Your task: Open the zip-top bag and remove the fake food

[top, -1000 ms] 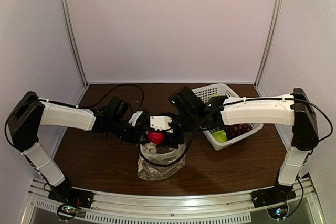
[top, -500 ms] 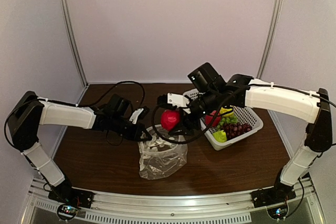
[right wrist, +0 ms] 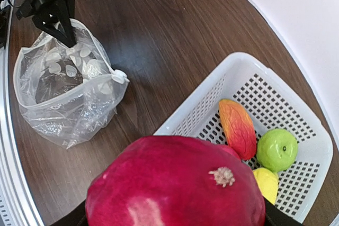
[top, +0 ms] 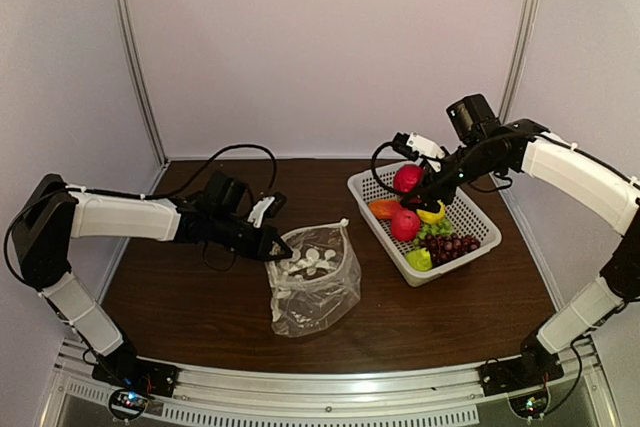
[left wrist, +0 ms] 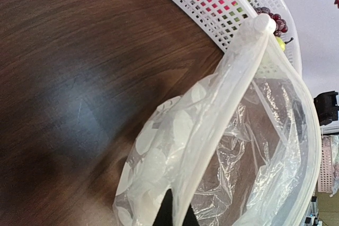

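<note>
**Bag stands open, red pomegranate held over the basket**

Your zip-top bag (top: 318, 282) stands on the table (top: 200, 307) near its middle with its mouth facing up. The open zip rim runs lengthwise from the left gripper (top: 283, 248) toward the basket (right wrist: 196, 110). That gripper is pinched tight on the rim's left end. Your right gripper (top: 407, 179) is clamped around a red pomegranate (right wrist: 175, 183), which it holds above the basket.

No legible text, labels, brands or numbers in any view. Print on zip-top bag (top: 316, 285) is just plain white dots.
</note>
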You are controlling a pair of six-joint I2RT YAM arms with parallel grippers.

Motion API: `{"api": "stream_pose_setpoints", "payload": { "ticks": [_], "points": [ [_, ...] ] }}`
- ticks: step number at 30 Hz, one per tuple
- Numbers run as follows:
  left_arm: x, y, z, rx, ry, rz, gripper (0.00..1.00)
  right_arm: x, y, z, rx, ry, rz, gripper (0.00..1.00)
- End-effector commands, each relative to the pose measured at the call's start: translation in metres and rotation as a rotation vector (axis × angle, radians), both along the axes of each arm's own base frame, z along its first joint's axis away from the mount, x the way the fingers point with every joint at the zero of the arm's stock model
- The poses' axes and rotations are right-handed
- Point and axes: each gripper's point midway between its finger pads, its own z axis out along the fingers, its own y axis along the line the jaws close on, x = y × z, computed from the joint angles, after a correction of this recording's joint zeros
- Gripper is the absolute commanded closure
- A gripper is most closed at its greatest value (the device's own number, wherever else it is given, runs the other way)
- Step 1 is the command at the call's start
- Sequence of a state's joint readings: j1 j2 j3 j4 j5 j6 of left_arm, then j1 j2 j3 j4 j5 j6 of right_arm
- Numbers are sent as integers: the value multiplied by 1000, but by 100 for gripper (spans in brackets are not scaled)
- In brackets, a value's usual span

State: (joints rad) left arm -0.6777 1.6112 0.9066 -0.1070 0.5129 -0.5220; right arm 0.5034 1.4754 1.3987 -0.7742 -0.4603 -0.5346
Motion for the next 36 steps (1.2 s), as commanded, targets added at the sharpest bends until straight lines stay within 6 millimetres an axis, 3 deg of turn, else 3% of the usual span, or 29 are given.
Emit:
{"api": "stream_pose_setpoints", "payload": {
  "ticks": [1, 11, 21, 26, 36],
  "points": [
    [12, -7, 18, -37, -47, 1, 100, 3, -17, -28, -2, 149, -83, 23],
    [11, -8, 21, -47, -42, 4, 100, 23, -18, -91, -1, 417, -195, 22],
    [7, -8, 20, -44, -43, -2, 100, 25, -13, -116, 6, 512, -223, 21],
    [6, -9, 22, -50, -41, -9, 100, 25, -15, -119, -7, 518, -228, 16],
    [8, -7, 28, -45, -66, -1, 100, 26, -19, -102, -13, 466, -223, 8]
  ]
}}
